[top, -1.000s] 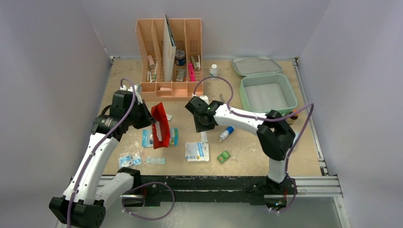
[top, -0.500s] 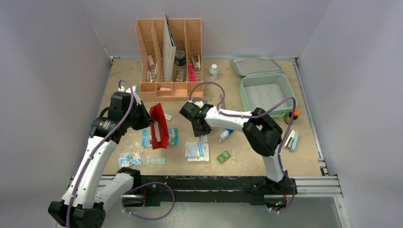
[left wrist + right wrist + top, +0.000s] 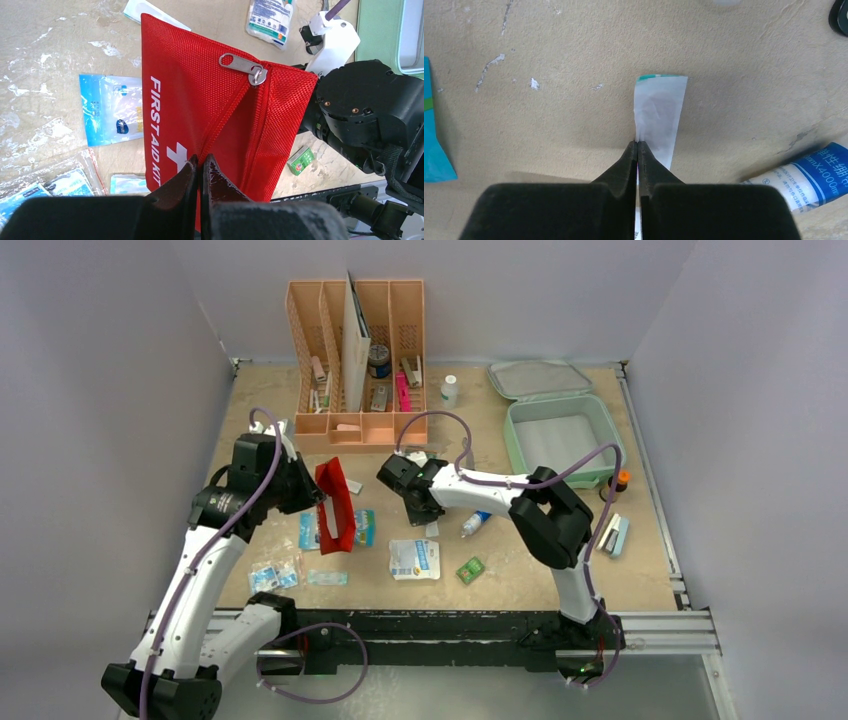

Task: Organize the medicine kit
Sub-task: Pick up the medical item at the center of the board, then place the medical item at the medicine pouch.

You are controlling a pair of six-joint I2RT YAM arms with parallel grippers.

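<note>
The medicine kit [image 3: 560, 435], a mint-green case, lies open at the back right, its lid [image 3: 538, 378] folded back and its grey inside bare. My left gripper [image 3: 305, 490] is shut on the edge of a red first aid pouch [image 3: 337, 505] and holds it upright with the zipper open. In the left wrist view my left gripper [image 3: 201, 162] pinches the red pouch [image 3: 210, 100] at its opening. My right gripper [image 3: 424, 512] is beside the pouch. In the right wrist view my right gripper [image 3: 637, 145] is shut on a thin white strip packet [image 3: 659, 107] just above the table.
A peach slotted organizer [image 3: 355, 360] stands at the back. A white bottle [image 3: 449, 390] stands beside it. A blue-white tube [image 3: 477, 520], a green box [image 3: 470, 570], a white sachet pack [image 3: 414, 558] and blue packets [image 3: 312, 530] lie around the pouch. Small items [image 3: 615, 535] lie at the right edge.
My right gripper has moved down toward the table, and its elbow has swung left. My left arm and the pouch have barely moved.
</note>
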